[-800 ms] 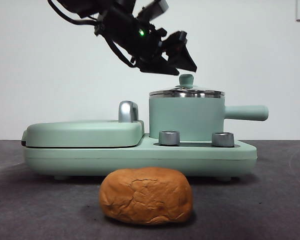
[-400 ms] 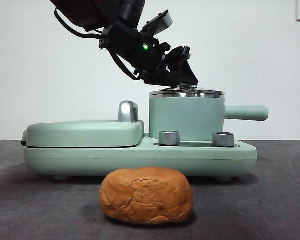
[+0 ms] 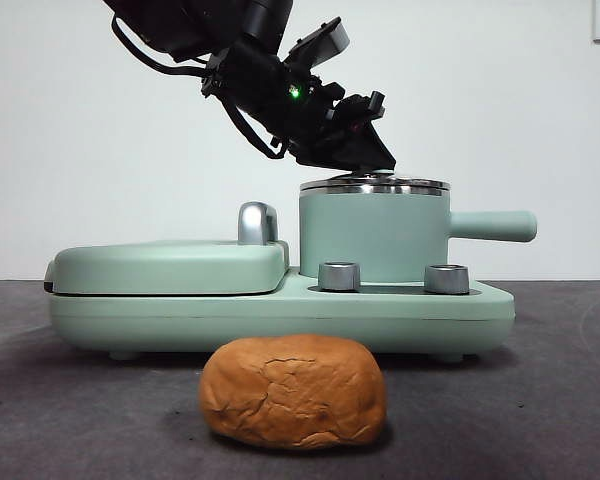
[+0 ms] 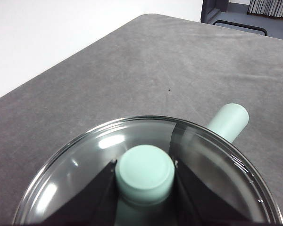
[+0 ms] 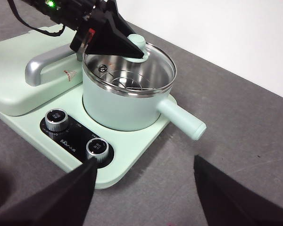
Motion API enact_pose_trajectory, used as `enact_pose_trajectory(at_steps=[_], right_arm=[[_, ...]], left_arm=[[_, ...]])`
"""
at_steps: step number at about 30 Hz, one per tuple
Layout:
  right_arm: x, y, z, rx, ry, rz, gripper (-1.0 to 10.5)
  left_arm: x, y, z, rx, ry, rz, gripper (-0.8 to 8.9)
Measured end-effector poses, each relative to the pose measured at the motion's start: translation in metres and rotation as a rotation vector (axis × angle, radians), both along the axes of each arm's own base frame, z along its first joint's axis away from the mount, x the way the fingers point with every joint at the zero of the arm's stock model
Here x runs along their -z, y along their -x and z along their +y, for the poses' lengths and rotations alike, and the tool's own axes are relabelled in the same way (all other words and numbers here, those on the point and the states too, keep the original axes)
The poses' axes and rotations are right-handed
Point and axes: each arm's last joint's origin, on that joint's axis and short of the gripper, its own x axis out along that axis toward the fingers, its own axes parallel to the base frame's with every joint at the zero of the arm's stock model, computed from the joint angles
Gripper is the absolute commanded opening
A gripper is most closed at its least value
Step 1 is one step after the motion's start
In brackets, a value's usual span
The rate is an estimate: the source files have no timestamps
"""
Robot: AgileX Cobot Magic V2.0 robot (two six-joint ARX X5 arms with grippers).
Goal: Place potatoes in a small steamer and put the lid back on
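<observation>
Lid (image 4: 146, 179) is sitting on the small steamer (image 3: 373, 235); the left gripper (image 4: 145, 176) is clasping its knob. Right gripper (image 5: 144, 188) is waiting partly open. Potatoes (image 3: 293, 390) are lying in front on the table (image 3: 560, 400).

Bright, even light; white glare patches on the lid (image 4: 108, 155); soft shadow under the potatoes (image 3: 293, 390); focus is sharp.

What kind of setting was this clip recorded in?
Probably a lab or test bench staged as a kitchen, not a real one: a mint-green cooking appliance with its small pot and an orange-brown crusty lump sit alone on a grey table against a bare white wall.
</observation>
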Motion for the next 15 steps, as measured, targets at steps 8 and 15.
enact_pose_trajectory(at_steps=[8, 15], right_arm=[[0.000, 0.000, 0.000, 0.000, 0.000, 0.001, 3.2], [0.000, 0.000, 0.000, 0.000, 0.000, 0.001, 3.2]], left_arm=[[-0.010, 0.005, 0.003, -0.001, 0.002, 0.003, 0.06], [-0.057, 0.024, 0.016, -0.001, 0.048, -0.063, 0.07]])
